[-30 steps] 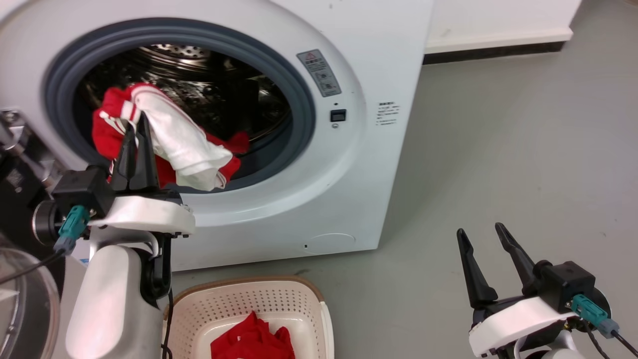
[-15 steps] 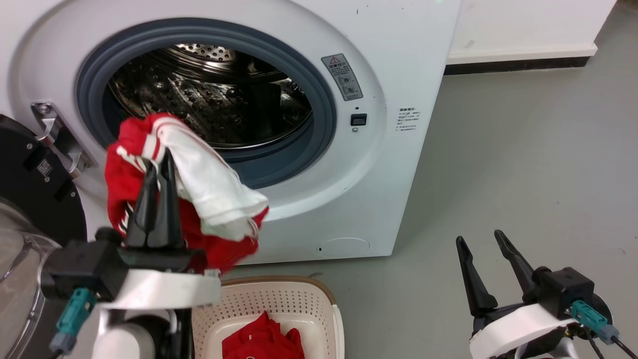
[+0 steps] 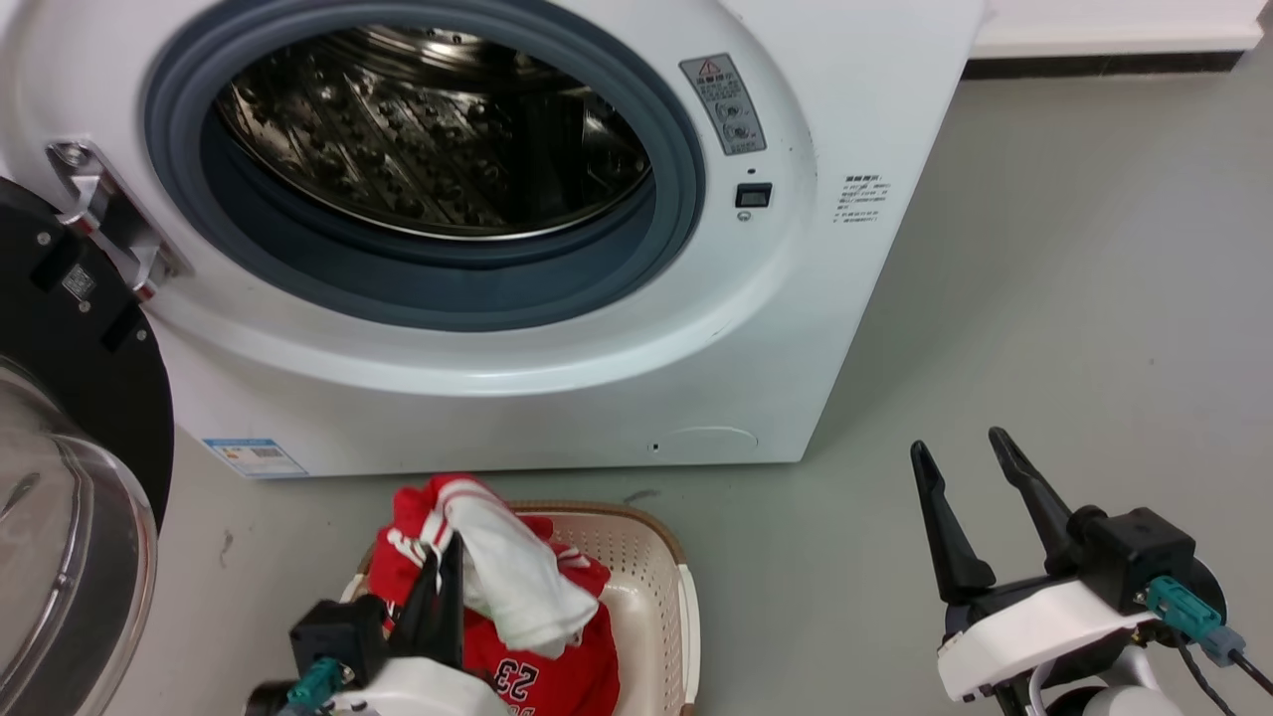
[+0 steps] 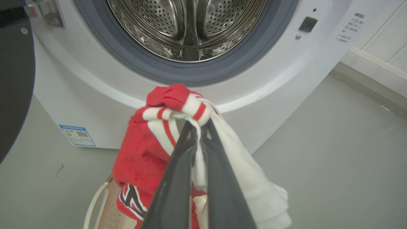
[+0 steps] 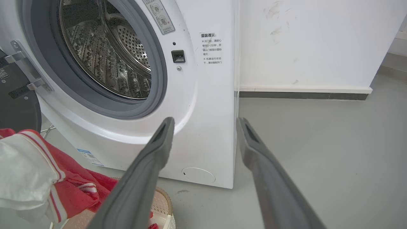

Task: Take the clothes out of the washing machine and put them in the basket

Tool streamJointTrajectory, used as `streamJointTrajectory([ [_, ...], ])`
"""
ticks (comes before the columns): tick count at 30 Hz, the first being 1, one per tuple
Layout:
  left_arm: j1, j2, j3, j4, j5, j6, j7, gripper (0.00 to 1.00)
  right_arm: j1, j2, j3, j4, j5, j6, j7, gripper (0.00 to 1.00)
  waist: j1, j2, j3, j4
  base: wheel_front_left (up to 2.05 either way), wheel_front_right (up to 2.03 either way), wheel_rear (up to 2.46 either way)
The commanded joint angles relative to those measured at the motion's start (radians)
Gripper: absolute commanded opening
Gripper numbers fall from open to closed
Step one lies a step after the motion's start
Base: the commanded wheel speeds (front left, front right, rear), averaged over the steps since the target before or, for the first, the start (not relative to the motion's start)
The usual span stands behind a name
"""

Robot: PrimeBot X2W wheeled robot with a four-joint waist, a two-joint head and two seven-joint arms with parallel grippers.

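My left claw (image 3: 445,575) is clamped on the clothes (image 3: 517,587). The bundle hangs directly above the basket (image 3: 686,617), probably brushing the red jersey (image 3: 557,676) lying inside. My right claw (image 3: 957,447) gapes wide, well off to the side.

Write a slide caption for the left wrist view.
Left gripper, jaws shut on the red and white clothes, holds them over the basket in front of the open washing machine.
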State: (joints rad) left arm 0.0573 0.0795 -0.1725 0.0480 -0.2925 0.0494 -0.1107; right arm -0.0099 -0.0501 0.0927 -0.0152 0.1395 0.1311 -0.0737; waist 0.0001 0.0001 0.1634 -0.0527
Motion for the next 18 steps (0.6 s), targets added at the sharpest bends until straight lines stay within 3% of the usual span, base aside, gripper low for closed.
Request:
streamJointTrajectory([
  [1, -0.006, -0.003, -0.002, 0.013, -0.001, -0.003, -0.009, 0.00, -0.011, 0.000, 0.000, 0.000, -0.005, -0.001, -0.005, 1.00, -0.0001, -0.0001, 0.021, 0.002, 0.00, 0.00, 0.00],
  [9, -0.145, -0.012, -0.032, 0.353, -0.014, -0.052, -0.098, 0.00, -0.071, 0.000, 0.020, 0.008, -0.003, -0.001, -0.019, 1.00, -0.0001, -0.0001, 0.126, -0.018, 0.00, 0.00, 0.00],
  [18, -0.393, -0.009, -0.032, 0.660, 0.011, -0.088, -0.151, 0.00, -0.159, 0.000, 0.033, 0.013, -0.005, -0.001, -0.045, 1.00, -0.0001, -0.0001, 0.319, -0.059, 0.00, 0.00, 0.00],
])
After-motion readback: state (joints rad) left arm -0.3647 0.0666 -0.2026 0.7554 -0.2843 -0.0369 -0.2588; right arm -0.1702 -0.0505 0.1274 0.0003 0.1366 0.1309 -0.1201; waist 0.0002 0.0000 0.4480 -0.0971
